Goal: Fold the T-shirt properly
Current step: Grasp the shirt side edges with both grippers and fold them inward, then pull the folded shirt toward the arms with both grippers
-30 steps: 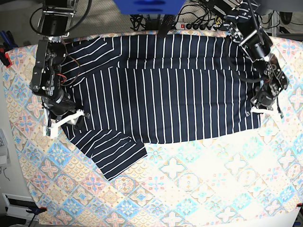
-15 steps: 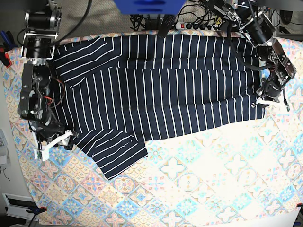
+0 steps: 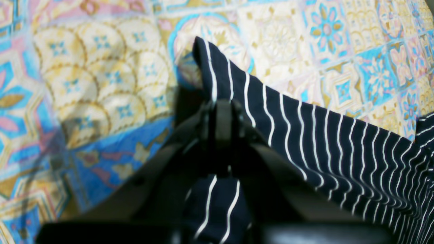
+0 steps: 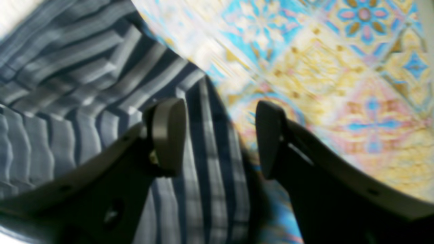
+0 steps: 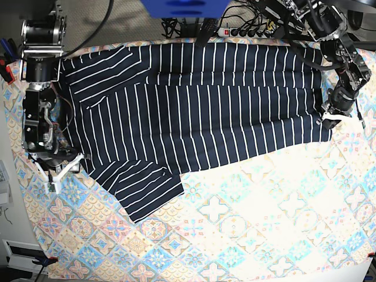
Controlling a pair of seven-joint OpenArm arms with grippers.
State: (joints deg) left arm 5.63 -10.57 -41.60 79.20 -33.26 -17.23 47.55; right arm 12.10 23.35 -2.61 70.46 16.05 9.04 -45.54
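Note:
The dark navy T-shirt (image 5: 200, 111) with thin white stripes lies spread across the far half of the table, one sleeve (image 5: 147, 194) pointing toward the front. My left gripper (image 5: 330, 121) is shut on the shirt's hem corner at the right edge. In the left wrist view the gripper (image 3: 220, 112) pinches the fabric, and the corner (image 3: 210, 61) sticks up past the fingertips. My right gripper (image 5: 69, 165) is open at the shirt's left edge. In the right wrist view the gripper (image 4: 218, 135) straddles the shirt's edge (image 4: 200, 162), one finger (image 4: 168, 135) over the fabric and the other over the cloth.
A pastel patterned tablecloth (image 5: 264, 223) covers the table. A power strip and cables (image 5: 247, 32) lie behind the far edge. Red clamps (image 5: 6, 70) hold the cloth at the left side. The blue stand base (image 5: 185, 7) is at the back centre.
The right gripper has moved from on the shirt outward and toward the front, to the shirt's left edge. The left gripper has lifted the hem corner.

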